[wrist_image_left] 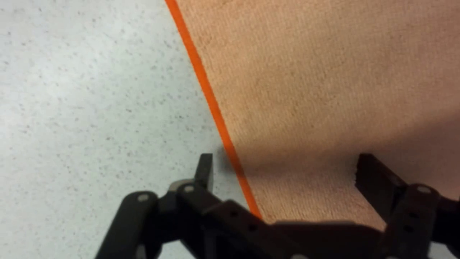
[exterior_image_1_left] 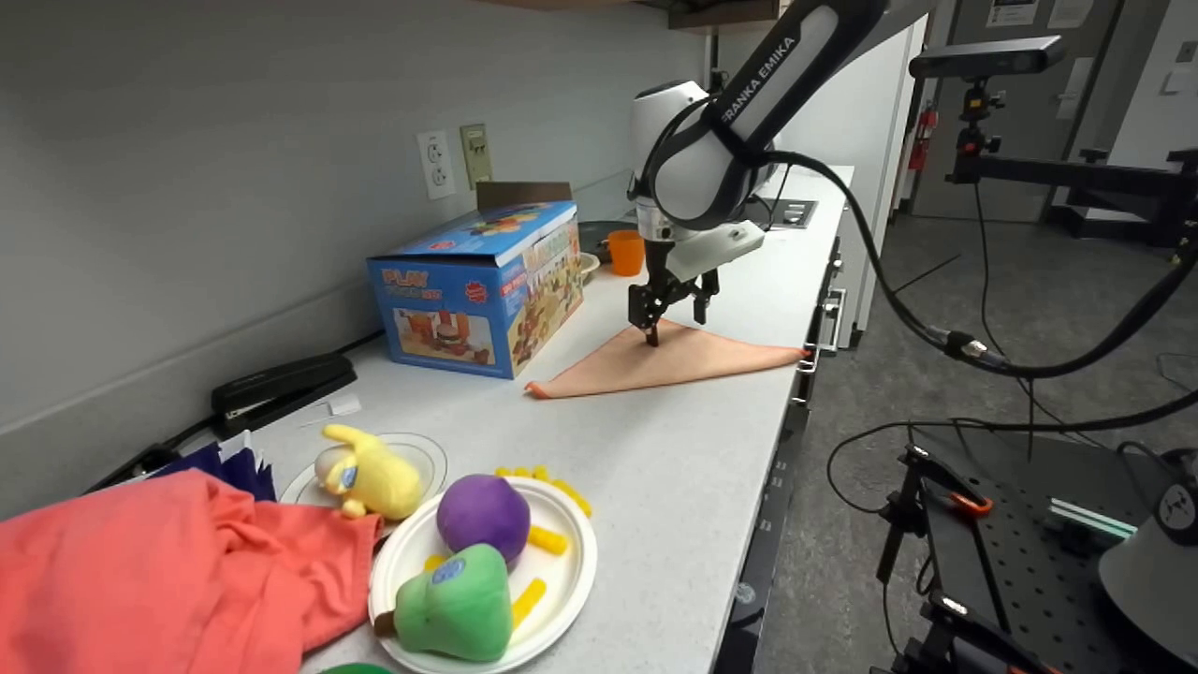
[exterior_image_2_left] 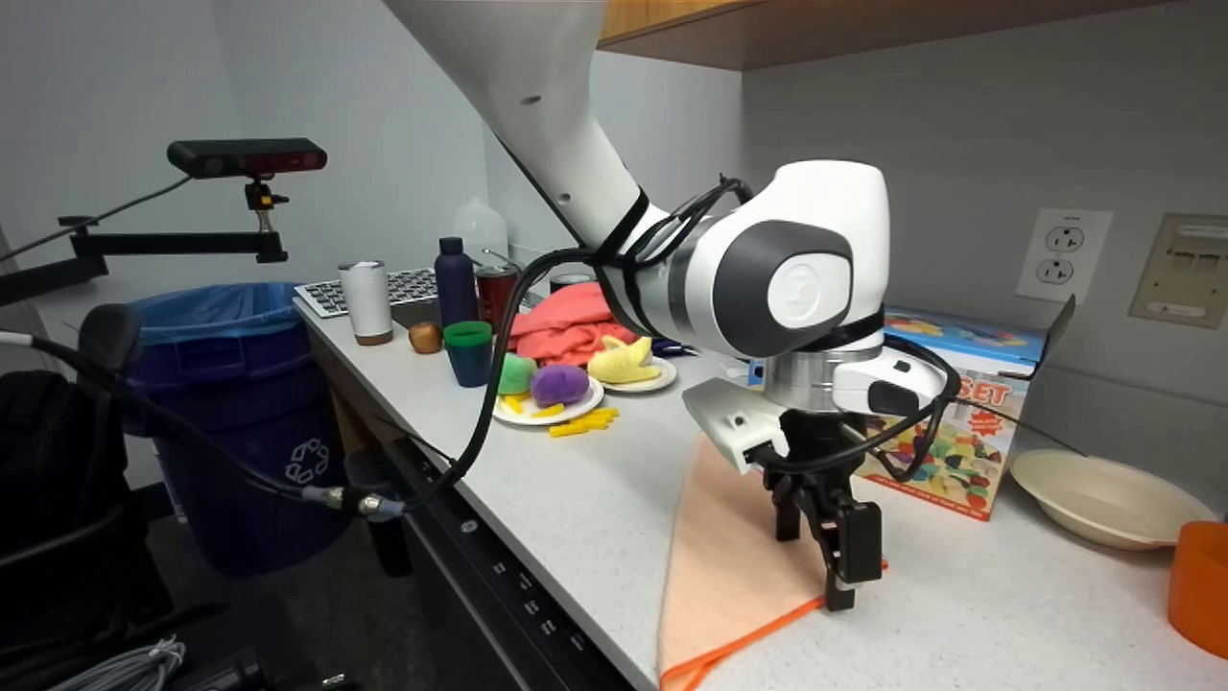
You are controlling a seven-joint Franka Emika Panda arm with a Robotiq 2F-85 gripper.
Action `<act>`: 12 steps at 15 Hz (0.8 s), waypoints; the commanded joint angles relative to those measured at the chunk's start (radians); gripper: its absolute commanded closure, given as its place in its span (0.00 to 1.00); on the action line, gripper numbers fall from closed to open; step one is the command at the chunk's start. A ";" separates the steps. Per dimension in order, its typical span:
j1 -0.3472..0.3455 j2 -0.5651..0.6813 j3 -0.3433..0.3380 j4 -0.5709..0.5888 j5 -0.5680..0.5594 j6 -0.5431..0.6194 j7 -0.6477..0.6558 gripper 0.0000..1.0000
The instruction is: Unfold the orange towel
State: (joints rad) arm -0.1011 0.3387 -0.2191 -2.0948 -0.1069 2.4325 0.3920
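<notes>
- The gripper (wrist_image_left: 285,162) points down over the counter (wrist_image_left: 90,108); jaws spread wide, released.
- Wrist view: one finger (wrist_image_left: 205,171) stands above the counter just outside an orange border (wrist_image_left: 214,108); the opposite finger stands above the cloth; fingertip contact with the surface cannot be told.
- The orange towel (exterior_image_1_left: 693,360) lies on the counter below the gripper; light peach, thin, triangular in outline; one corner reaches the counter's front edge; another lies near the blue toy box (exterior_image_1_left: 445,323).
- The box stands just beside the towel, toward the wall; a flap at its top stands raised.
- The white arm (exterior_image_2_left: 796,293) reaches down from above to the gripper in both exterior views.
- In an exterior view, a beige bowl (exterior_image_2_left: 1103,509) sits between the box and an orange cup (exterior_image_2_left: 1199,595).
- Farther along: a white plate (exterior_image_1_left: 566,590) holds a purple plush (exterior_image_1_left: 482,515), a green plush (exterior_image_1_left: 459,604) and yellow sticks (exterior_image_1_left: 528,601); more sticks lie just beside it.
- Near that plate: a yellow plush (exterior_image_1_left: 379,477) on another plate (exterior_image_2_left: 657,379); a heaped coral cloth (exterior_image_1_left: 122,562).
- Beyond, in an exterior view: a green-topped cup (exterior_image_2_left: 467,360); a white tumbler (exterior_image_2_left: 366,302); a dark blue bottle (exterior_image_2_left: 455,283).
- Past the counter: a recycling bin (exterior_image_2_left: 240,422) on the floor.
</notes>
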 commanded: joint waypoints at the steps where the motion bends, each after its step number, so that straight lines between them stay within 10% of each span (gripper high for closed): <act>1: -0.019 -0.019 0.012 -0.020 0.045 0.008 -0.057 0.00; 12: -0.048 -0.018 0.053 -0.004 0.227 -0.011 -0.205 0.00</act>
State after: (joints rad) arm -0.1155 0.3379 -0.1948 -2.0967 0.0672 2.4335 0.2489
